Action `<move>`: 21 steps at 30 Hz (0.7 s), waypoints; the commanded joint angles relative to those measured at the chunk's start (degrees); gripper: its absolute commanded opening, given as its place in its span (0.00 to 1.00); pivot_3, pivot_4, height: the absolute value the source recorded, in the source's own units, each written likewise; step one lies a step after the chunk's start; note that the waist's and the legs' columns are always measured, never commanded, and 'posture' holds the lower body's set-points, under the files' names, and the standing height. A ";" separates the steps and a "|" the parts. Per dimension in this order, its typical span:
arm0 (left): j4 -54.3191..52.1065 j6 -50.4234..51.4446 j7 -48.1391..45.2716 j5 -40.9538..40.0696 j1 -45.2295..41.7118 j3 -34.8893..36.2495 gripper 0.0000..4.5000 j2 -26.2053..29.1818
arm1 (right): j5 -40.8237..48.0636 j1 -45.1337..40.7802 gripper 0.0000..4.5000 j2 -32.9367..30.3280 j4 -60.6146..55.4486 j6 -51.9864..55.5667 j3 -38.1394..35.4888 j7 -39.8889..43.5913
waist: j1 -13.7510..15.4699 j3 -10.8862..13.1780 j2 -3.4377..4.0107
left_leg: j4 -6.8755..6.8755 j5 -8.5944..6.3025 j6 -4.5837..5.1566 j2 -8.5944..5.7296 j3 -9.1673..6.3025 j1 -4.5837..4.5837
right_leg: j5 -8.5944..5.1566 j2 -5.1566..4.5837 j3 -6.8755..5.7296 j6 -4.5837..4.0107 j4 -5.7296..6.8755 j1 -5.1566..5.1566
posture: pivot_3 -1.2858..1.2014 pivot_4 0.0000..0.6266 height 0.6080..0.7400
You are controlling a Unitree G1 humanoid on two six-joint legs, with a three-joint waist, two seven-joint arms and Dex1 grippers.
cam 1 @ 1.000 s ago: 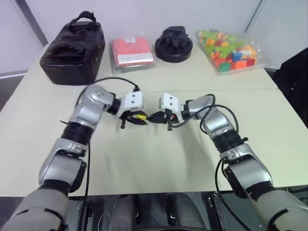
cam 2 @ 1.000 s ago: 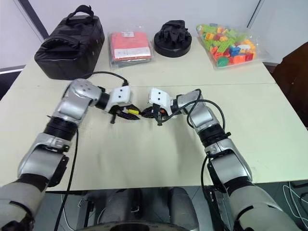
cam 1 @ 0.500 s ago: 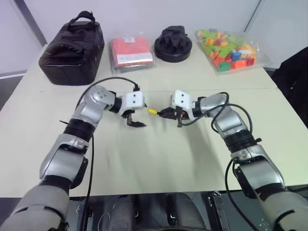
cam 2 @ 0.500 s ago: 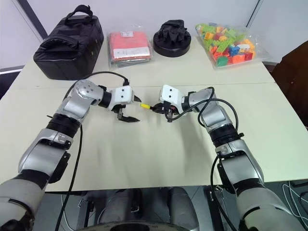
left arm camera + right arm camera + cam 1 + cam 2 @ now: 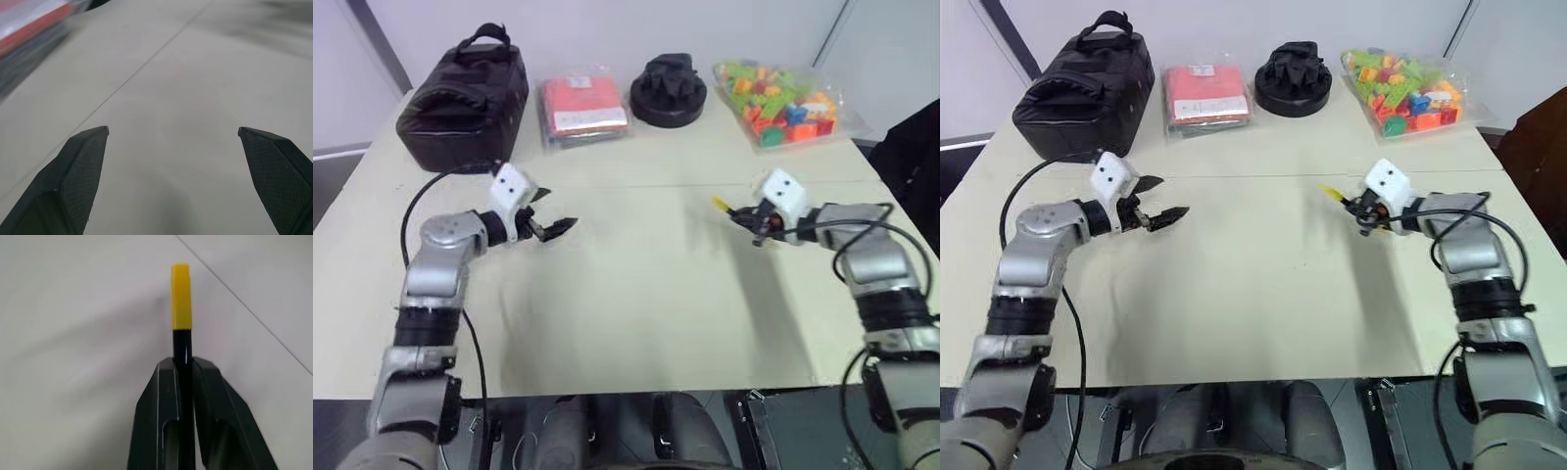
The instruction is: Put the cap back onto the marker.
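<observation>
Right gripper (image 5: 184, 364) clamped on marker (image 5: 183, 345), yellow cap (image 5: 181, 296) seated at its far tip (frame right-centre). Left gripper (image 5: 173, 132) spread apart, holding nothing, frame left.

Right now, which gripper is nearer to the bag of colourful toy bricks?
Right. The right gripper, shut on the marker, sits just in front of the bag of bricks; the open left gripper is across the table, nearer the black bag.
</observation>
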 commanded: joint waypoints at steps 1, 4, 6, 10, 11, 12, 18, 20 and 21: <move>-7.99 4.67 9.42 -1.71 2.77 3.29 0.99 -2.88 | -0.02 1.25 0.00 -2.01 -4.04 4.90 -1.45 -1.61 | -0.18 0.00 0.00 | 0.00 0.00 0.00 -0.01 0.00 0.01 | 0.00 0.01 0.00 0.00 0.02 0.00 | 0.52 0.24 1.00; -10.72 6.24 14.52 -1.72 5.47 3.41 0.99 -5.26 | -0.75 2.23 0.00 -3.08 -2.87 7.34 -1.71 -3.58 | -0.34 0.00 0.01 | -0.03 0.02 -0.04 -0.03 0.00 0.06 | 0.00 0.14 0.01 0.00 0.02 0.00 | 0.52 0.24 1.00; -11.93 6.70 18.76 -1.55 6.74 3.84 0.99 -7.39 | -2.10 2.68 0.00 -3.96 -1.19 7.84 -1.16 -4.99 | -0.19 0.00 0.01 | -0.04 0.02 -0.04 -0.03 -0.01 0.07 | 0.00 0.16 0.02 -0.01 0.01 0.00 | 0.52 0.24 1.00; -13.50 5.66 25.55 -0.13 8.54 3.46 0.99 -10.22 | -4.20 2.60 0.00 -4.70 2.69 8.12 -0.26 -8.30 | 0.13 -0.02 -0.02 | -0.02 0.02 -0.04 -0.07 -0.02 0.06 | 0.00 0.09 0.02 -0.01 -0.02 0.06 | 0.52 0.24 1.00; -13.85 5.34 26.68 -0.01 8.99 3.28 0.99 -10.75 | -4.33 2.45 0.00 -4.62 3.53 8.06 -0.33 -8.83 | 0.17 -0.02 -0.02 | -0.01 0.02 -0.04 -0.09 -0.02 0.06 | 0.00 0.08 0.02 -0.01 -0.02 0.08 | 0.52 0.24 1.00; -14.33 4.97 28.03 0.24 9.67 3.04 0.99 -11.43 | -4.02 2.35 0.00 -4.28 4.21 8.47 -0.80 -9.36 | 0.16 -0.02 -0.02 | -0.01 0.02 -0.04 -0.10 -0.03 0.06 | 0.00 0.07 0.01 0.00 -0.02 0.08 | 0.52 0.24 1.00; -16.77 4.60 29.40 -0.31 12.46 0.86 1.00 -12.99 | -2.04 2.71 0.29 -3.26 4.12 9.74 -1.67 -9.97 | 0.07 -0.03 -0.03 | -0.01 0.02 -0.04 -0.11 -0.05 0.07 | 0.00 0.07 0.00 0.00 -0.06 0.13 | 0.52 0.24 1.00; -16.95 4.42 29.16 -0.37 12.91 0.28 1.00 -12.77 | -1.78 2.84 0.51 -3.13 3.90 9.96 -1.70 -9.98 | 0.04 -0.04 -0.05 | -0.02 0.02 -0.04 -0.11 -0.06 0.08 | 0.00 0.08 0.00 0.00 -0.06 0.13 | 0.52 0.24 1.00; -16.71 4.28 29.27 -0.55 13.02 0.40 1.00 -12.77 | -1.74 2.82 0.63 -3.04 3.84 10.09 -1.87 -10.24 | 0.01 -0.04 -0.05 | -0.02 0.02 -0.04 -0.10 -0.06 0.09 | 0.00 0.10 0.00 0.00 -0.06 0.14 | 0.52 0.24 1.00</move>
